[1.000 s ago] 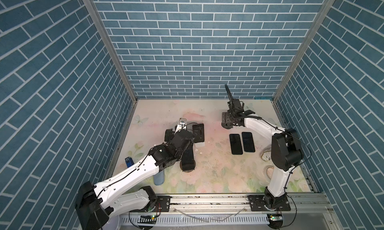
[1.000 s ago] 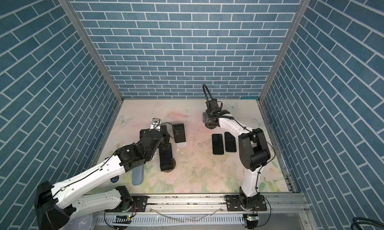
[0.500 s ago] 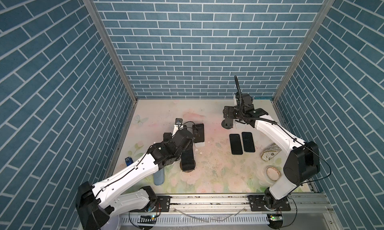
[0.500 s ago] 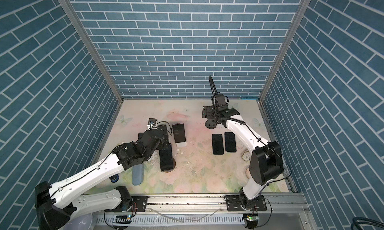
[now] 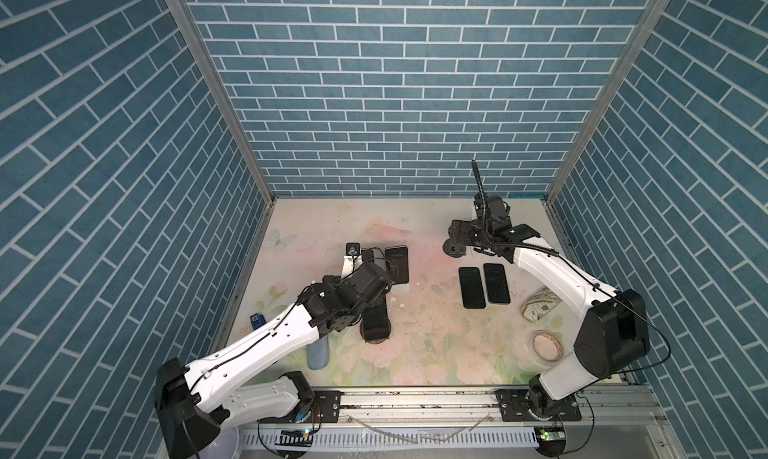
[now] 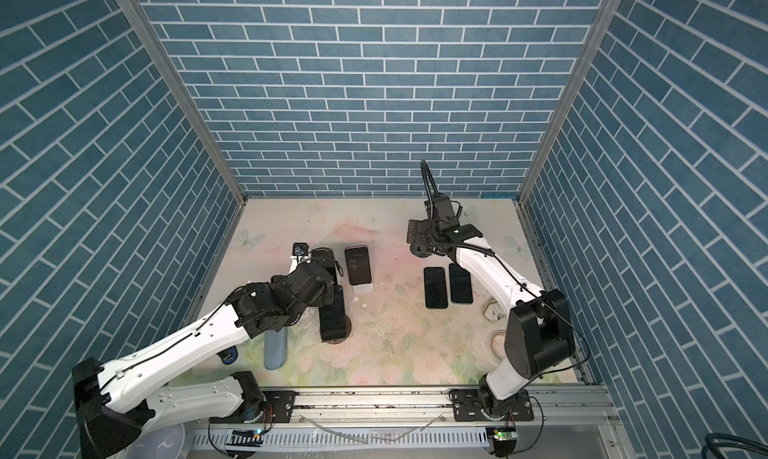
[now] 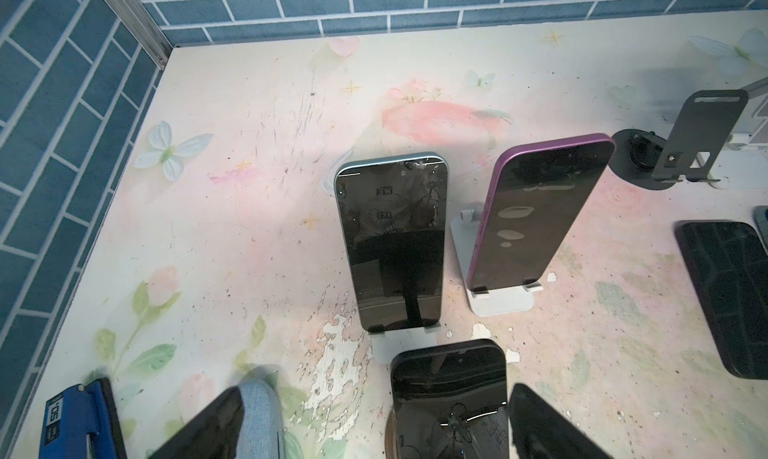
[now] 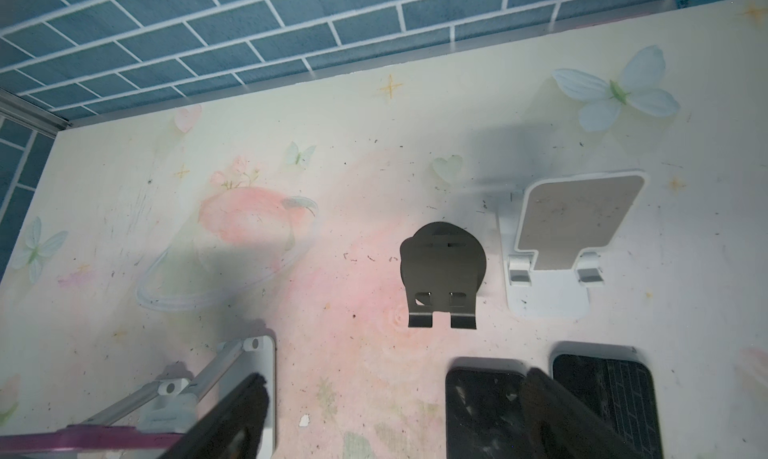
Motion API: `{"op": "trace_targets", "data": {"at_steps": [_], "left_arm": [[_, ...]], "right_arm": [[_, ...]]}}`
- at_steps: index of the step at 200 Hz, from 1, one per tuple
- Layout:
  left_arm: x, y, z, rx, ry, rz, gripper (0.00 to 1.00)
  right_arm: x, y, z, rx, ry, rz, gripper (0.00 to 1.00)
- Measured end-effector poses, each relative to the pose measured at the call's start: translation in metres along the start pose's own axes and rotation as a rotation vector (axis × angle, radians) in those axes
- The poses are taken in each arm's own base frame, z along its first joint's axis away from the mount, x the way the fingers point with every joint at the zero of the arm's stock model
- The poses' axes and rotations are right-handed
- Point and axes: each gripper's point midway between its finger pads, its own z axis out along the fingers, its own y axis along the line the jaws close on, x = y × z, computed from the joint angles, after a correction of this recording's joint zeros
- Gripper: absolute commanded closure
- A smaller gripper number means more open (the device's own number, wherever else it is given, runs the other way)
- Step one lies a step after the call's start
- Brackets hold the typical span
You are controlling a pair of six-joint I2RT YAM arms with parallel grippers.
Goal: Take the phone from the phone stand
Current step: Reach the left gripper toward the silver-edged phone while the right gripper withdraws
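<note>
Three phones stand on stands in the left wrist view: a blue-edged phone (image 7: 392,245) on a white stand, a purple phone (image 7: 540,212) on a white stand (image 7: 498,303), and a black phone (image 7: 449,398) on a dark round stand. My left gripper (image 7: 374,432) is open and straddles the black phone's top without touching it. In both top views this phone (image 5: 376,315) (image 6: 333,315) leans just in front of the left wrist. My right gripper (image 8: 390,423) is open and empty near an empty dark stand (image 8: 442,270) and an empty white stand (image 8: 573,236).
Two black phones lie flat side by side (image 5: 471,286) (image 5: 496,283). A blue-grey cylinder (image 5: 318,351) and a small blue object (image 5: 257,320) lie near the left wall. Crumpled paper (image 5: 540,307) and a tape roll (image 5: 546,344) lie at the right. Brick walls enclose three sides.
The right arm's elbow has swung out to the right, and its gripper has drawn slightly back from the empty stands. The left arm has barely shifted over the black phone.
</note>
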Motion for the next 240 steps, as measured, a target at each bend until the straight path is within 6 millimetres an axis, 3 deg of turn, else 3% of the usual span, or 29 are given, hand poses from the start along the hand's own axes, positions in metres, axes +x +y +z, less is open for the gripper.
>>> {"op": "trace_targets", "data": {"at_steps": [71,135,176,240], "left_arm": [[0.016,-0.007,-0.003,-0.003,0.056,0.012,0.0],[0.029,-0.018,-0.01,-0.045,0.113,0.052,0.0],[0.034,-0.02,-0.012,-0.048,0.12,0.03,0.0],[0.044,-0.034,0.001,-0.055,0.136,-0.013,0.0]], "right_arm": [[0.027,-0.019,-0.01,0.044,0.023,-0.002,0.04],[0.023,-0.023,-0.028,0.052,-0.022,-0.002,0.03],[0.032,-0.029,-0.028,0.066,-0.011,-0.008,0.03],[0.041,-0.035,-0.039,0.066,-0.02,-0.007,0.03]]}}
